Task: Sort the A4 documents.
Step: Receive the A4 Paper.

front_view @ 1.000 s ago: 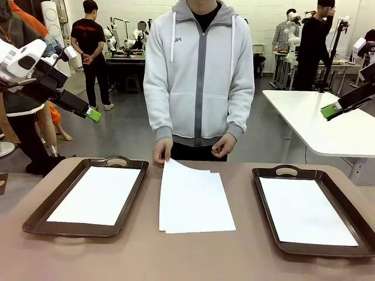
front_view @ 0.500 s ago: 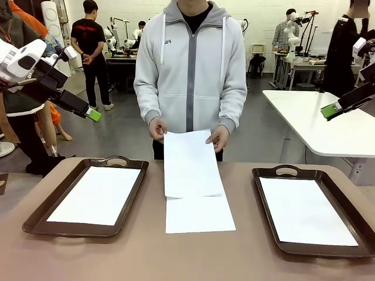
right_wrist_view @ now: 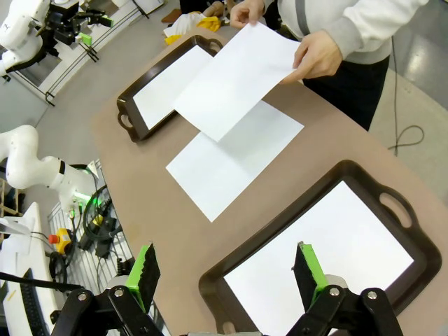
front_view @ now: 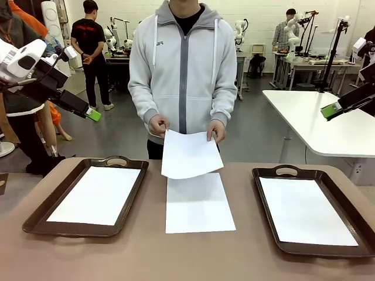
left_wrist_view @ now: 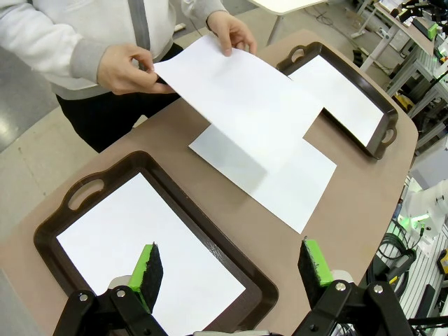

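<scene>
White paper sheet [front_view: 188,153], held in the person's hands [front_view: 158,124] above mid-tabletop [front_view: 146,252], points its long axis at you, midway between both wide, empty jaws.

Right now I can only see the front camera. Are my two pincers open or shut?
Observer: Your left pincer is wide open and empty, aimed at the left dark brown rectangular handled tray.
Operator: And the other one?
Observer: The right pincer is open and empty too, aimed at the right dark brown tray.
Operator: And in the middle, any touching?
Observer: The plain white paper sheet the person holds looks raised clear, throwing a shadow on the flat white sheet beneath.
</scene>
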Robot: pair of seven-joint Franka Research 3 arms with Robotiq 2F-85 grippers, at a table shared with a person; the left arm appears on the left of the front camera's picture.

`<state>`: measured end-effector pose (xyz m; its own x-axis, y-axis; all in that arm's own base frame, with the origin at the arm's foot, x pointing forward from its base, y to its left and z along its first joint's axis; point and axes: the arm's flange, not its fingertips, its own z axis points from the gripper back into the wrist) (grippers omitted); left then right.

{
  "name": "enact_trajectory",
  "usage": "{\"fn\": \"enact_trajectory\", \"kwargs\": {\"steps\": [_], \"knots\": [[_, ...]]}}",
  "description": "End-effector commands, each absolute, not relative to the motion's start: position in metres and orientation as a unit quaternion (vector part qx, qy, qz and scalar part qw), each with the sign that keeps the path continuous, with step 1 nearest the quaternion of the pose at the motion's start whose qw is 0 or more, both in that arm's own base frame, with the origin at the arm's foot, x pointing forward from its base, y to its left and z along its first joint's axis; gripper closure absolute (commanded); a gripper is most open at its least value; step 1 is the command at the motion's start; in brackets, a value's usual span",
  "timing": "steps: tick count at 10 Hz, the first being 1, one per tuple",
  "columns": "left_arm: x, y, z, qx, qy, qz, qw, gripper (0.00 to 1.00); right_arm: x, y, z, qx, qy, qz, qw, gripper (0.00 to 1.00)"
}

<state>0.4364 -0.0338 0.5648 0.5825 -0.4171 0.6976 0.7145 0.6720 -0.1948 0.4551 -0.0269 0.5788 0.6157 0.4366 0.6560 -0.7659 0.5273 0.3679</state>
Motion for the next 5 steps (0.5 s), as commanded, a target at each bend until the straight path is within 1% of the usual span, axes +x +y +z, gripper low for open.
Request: {"fn": "enact_trajectory", "kwargs": {"steps": [1,5], "knots": [[0.4361,-0.034,0.5649,-0.235,-0.316,-0.33,0.858,0.0,0.4543,-0.0267,0.579,0.328,-0.252,0.359,0.837,0.0],[0.4361,-0.034,0.5649,-0.235,-0.316,-0.33,0.858,0.0,0.4543,-0.0267,0.579,0.328,-0.252,0.359,0.837,0.0]]}}
